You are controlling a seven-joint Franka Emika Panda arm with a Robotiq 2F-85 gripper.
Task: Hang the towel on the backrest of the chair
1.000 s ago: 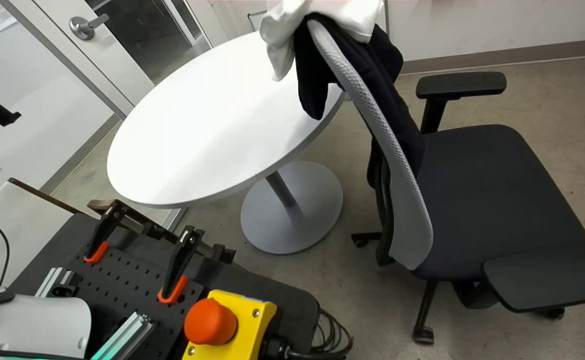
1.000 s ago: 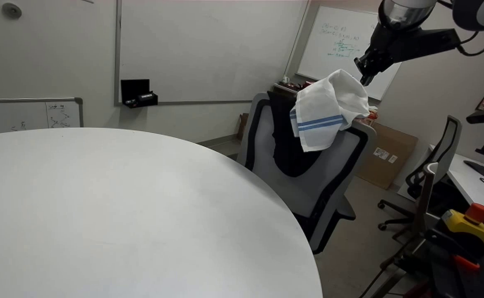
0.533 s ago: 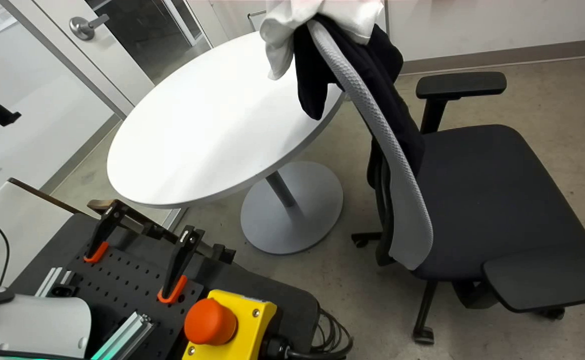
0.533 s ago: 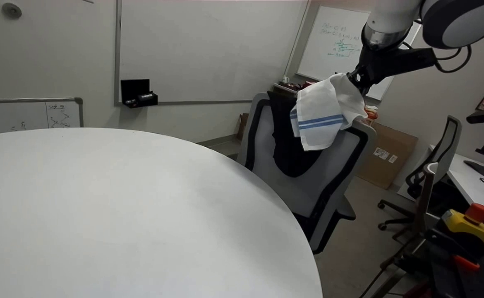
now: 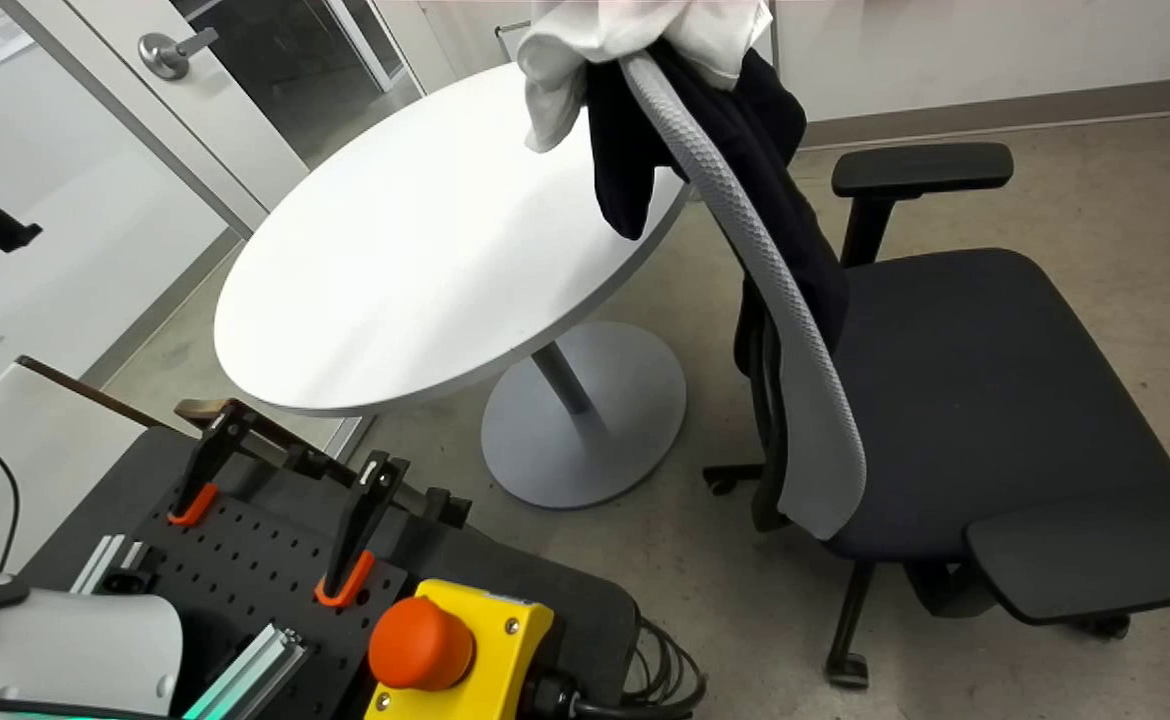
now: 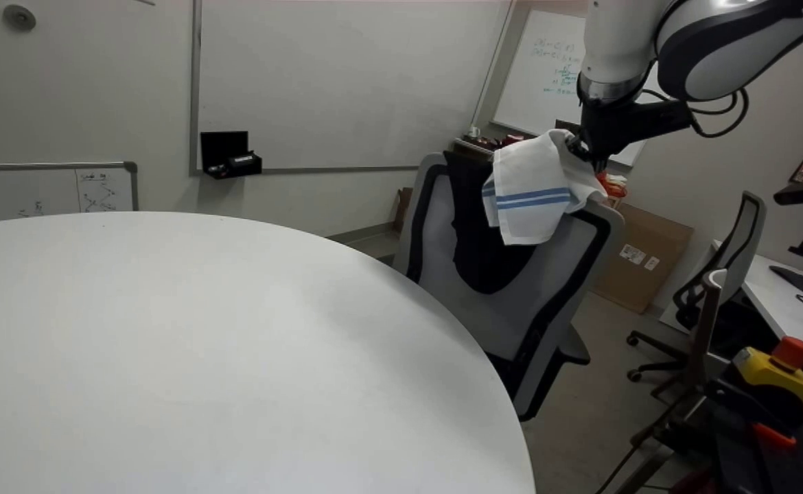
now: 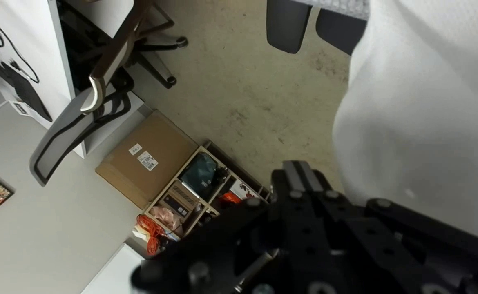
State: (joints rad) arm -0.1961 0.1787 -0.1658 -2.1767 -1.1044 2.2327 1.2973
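Observation:
The white towel with blue stripes (image 6: 528,199) is draped over the top of the chair backrest (image 6: 463,312), on top of a black cloth (image 6: 480,257). The towel (image 5: 635,30) also hangs over the backrest (image 5: 735,215) in an exterior view, cut off by the top edge. My gripper (image 6: 585,152) is at the towel's right side near the top of the backrest and appears to press against it. In the wrist view my gripper (image 7: 302,173) has its fingers together with no cloth between them. The towel (image 7: 423,122) bulges close on the right there.
A round white table (image 6: 237,357) stands beside the chair, also seen here (image 5: 425,250). The chair's armrest (image 5: 920,170) sticks out. A cardboard box (image 7: 149,159), a shelf with items (image 7: 190,192) and another chair (image 7: 63,139) are farther off. An emergency stop (image 5: 465,640) sits on the robot's stand.
My gripper has moved left and down in an exterior view, from apart to up against the towel. The towel's right side is pushed inward and its lower hanging edge has risen slightly.

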